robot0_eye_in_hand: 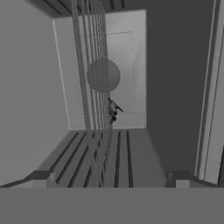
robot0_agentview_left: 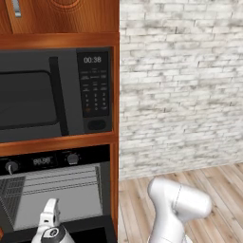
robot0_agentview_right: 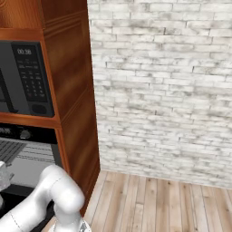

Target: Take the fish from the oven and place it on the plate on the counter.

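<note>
The black oven (robot0_agentview_left: 52, 160) stands open under the microwave, its grey cavity and wire racks (robot0_agentview_left: 57, 182) showing. My gripper (robot0_agentview_left: 50, 207) reaches into the cavity mouth from below. In the hand view, rolled on its side, the gripper (robot0_eye_in_hand: 110, 177) is open with nothing between its fingertips (robot0_eye_in_hand: 41, 176). The fish (robot0_eye_in_hand: 113, 110), small and grey, lies deep inside by the rack wires (robot0_eye_in_hand: 94, 87), well beyond the tips and close to the back wall. The plate and the counter are out of view.
A grey-black microwave (robot0_agentview_left: 52, 92) with a keypad sits in the wooden cabinet above the oven (robot0_agentview_right: 22, 133). A white brick wall (robot0_agentview_left: 180, 85) and wood floor (robot0_agentview_right: 158, 204) lie to the right. A round fan disc (robot0_eye_in_hand: 103, 75) marks the oven's back wall.
</note>
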